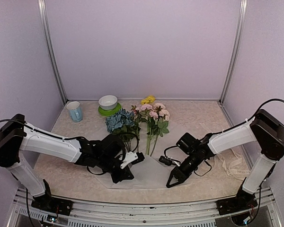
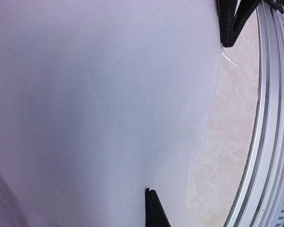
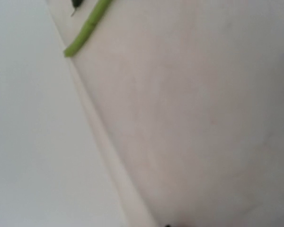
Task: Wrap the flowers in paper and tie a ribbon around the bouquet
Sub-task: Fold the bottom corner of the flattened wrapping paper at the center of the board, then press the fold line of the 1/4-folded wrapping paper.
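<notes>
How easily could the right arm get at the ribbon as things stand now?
Probably yes. The ribbon lies bare on the table near the base of the right arm, nothing on it. The right gripper is down at the paper, so the arm must fold back close to itself.

Flowers (image 1: 152,115), stems on flat white paper (image 1: 151,174)
</notes>
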